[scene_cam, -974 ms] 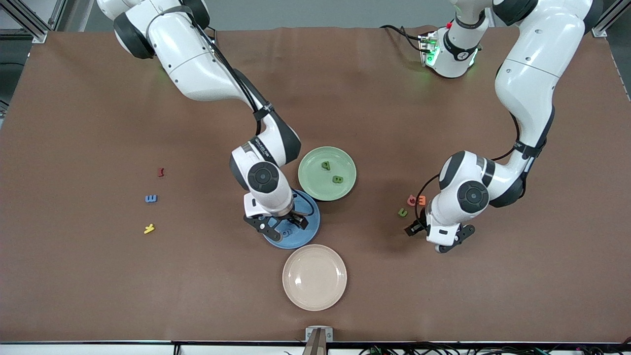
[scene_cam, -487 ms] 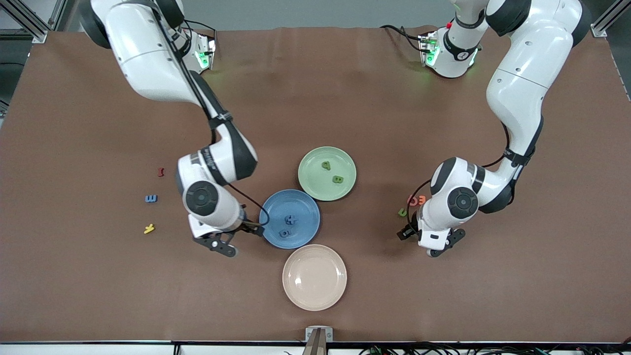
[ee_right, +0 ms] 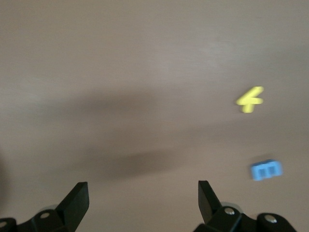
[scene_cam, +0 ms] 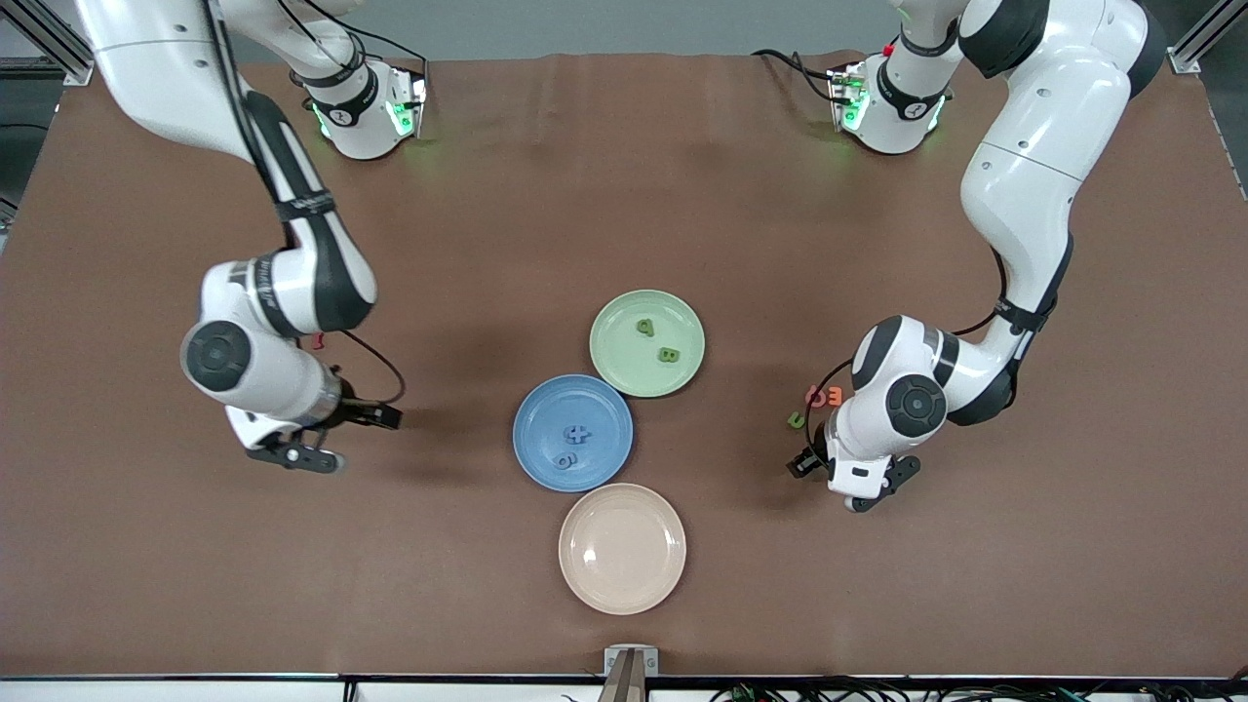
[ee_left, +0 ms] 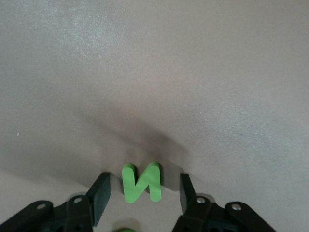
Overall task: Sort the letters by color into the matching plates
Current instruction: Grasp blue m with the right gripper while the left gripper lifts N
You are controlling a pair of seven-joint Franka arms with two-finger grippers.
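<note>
Two plates filled so far: the blue plate [scene_cam: 572, 433], centre of the front view, holds two blue letters [scene_cam: 571, 446]; the green plate [scene_cam: 646, 342], touching it just above, holds two green letters [scene_cam: 656, 341].
Spare plate: the cream plate [scene_cam: 622, 548], lower centre, bears nothing.
Left claw [ee_left: 143, 193]: low over the worktop [scene_cam: 624, 175] at centre right of the front view, fingers spread, the green N [ee_left: 140, 181] lying flat between them, no contact visible.
Other letters there: a green letter [scene_cam: 797, 419] and the pink and orange letters [scene_cam: 825, 396] just beside that arm's wrist.
Right claw [ee_right: 143, 195]: at centre left of the front view, above bare worktop, fingers spread and holding nothing.
Seen from the right wrist: a blue letter [ee_right: 266, 170] and a yellow letter [ee_right: 249, 100] toward the right edge of that view; the red letter [scene_cam: 317, 340] peeks out beside the arm in the front view.
Handling, as a judgement: the letters look light, thin and slightly soft, so they likely skid or tip when nudged; best pinched across the N's two outer strokes, pads low at the surface, with gentle force.
</note>
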